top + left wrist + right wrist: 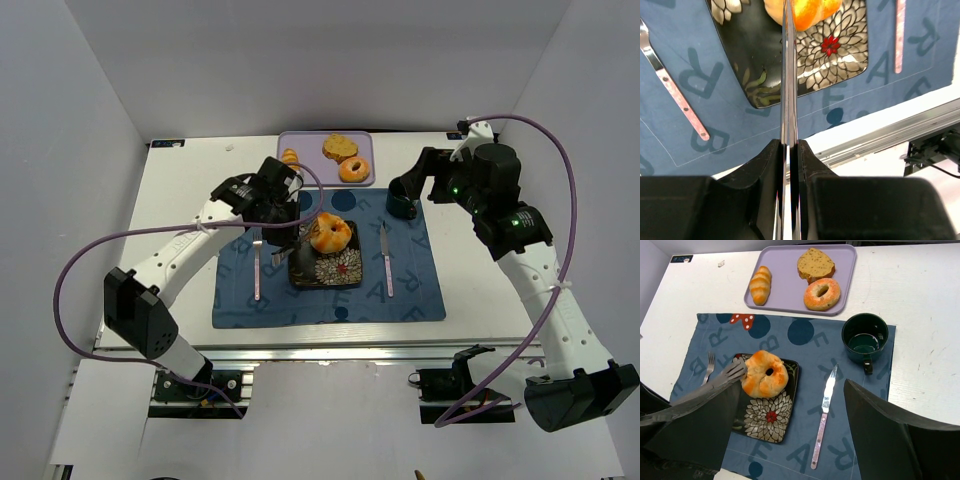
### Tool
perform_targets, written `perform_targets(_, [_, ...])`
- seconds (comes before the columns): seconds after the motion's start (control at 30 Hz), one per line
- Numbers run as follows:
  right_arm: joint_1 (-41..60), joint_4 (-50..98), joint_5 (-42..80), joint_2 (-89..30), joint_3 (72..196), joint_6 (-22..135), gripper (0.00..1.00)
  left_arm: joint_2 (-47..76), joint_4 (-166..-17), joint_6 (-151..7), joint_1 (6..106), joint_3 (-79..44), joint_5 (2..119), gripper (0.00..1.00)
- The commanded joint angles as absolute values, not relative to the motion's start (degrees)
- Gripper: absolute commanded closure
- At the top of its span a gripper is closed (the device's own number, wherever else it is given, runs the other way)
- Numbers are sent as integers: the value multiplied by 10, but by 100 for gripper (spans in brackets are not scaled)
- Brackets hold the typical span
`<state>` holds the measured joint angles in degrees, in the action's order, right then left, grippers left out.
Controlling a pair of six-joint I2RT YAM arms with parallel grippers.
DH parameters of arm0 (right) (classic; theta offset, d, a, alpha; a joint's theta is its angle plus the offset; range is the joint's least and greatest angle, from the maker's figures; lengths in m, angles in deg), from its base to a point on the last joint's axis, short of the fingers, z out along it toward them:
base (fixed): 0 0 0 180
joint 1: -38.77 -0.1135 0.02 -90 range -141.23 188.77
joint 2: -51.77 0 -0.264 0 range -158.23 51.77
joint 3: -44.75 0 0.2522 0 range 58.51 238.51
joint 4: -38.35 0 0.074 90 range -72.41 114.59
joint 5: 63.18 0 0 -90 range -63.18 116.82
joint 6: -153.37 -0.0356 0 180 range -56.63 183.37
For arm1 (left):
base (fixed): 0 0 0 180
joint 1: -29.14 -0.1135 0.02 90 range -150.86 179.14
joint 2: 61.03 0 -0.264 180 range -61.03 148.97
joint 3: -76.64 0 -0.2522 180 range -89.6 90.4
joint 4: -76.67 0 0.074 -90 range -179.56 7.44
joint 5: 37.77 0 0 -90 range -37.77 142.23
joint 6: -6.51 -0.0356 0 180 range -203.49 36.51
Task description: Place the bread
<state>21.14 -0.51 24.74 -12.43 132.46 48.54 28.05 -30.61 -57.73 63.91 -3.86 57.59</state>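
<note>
Left gripper (789, 146) is clamping the tongs (788, 80) shut, tips touching the bread (765, 373), which is lying on the plate (771, 421); whether they are pinching crust is not showing; withdrawing without releasing is risking dragging the bread onto the placemat (800, 442).
</note>
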Motion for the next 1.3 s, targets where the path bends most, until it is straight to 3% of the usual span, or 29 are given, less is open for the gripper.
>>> perform_targets(0.0, [213, 18, 246, -114, 1320, 482, 11, 241, -337, -569, 647, -53, 585, 92])
perform_targets(0.17, [213, 18, 249, -113, 1317, 482, 11, 236, -337, -569, 652, -71, 589, 91])
perform_targets(0.37, [213, 20, 249, -110, 1311, 482, 11, 235, -326, -566, 654, -67, 585, 66])
perform_targets(0.47, [213, 21, 249, -110, 1309, 483, 11, 234, -317, -564, 655, -53, 573, 58])
perform_targets(0.77, [213, 24, 243, -115, 1309, 480, 11, 243, -273, -564, 655, -8, 532, 55])
perform_targets(1.03, [213, 26, 242, -122, 1308, 479, 11, 322, -192, -572, 642, 210, 413, 55])
perform_targets(1.27, [213, 27, 239, -134, 1322, 478, 11, 498, -201, -618, 588, 423, 427, 55])
